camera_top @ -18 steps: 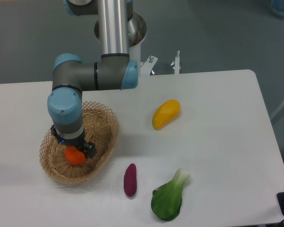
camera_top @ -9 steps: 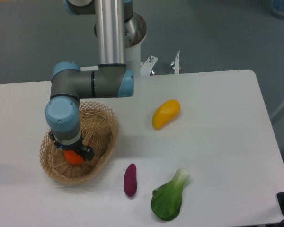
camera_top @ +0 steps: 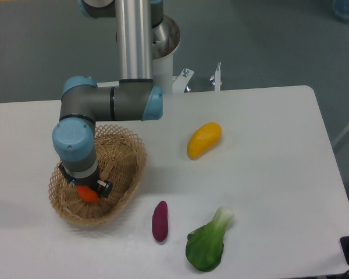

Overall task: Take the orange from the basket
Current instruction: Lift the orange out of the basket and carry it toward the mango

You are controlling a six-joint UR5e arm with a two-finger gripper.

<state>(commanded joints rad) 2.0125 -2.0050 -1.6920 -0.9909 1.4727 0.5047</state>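
Observation:
The tan woven basket (camera_top: 125, 174) sits at the left of the white table. The orange (camera_top: 88, 194) lies inside it, mostly covered from above by my wrist. My gripper (camera_top: 87, 189) reaches straight down into the basket with its dark fingers on either side of the orange. The arm hides the fingertips, so I cannot tell whether the fingers grip the fruit.
A yellow-orange mango-like fruit (camera_top: 203, 140) lies on the table right of the basket. A purple sweet potato (camera_top: 160, 220) and a green bok choy (camera_top: 209, 240) lie near the front edge. The arm's base post (camera_top: 135, 40) stands behind the basket.
The wrist and gripper have shifted slightly left and forward within the basket. The orange has moved with them and shows less than before.

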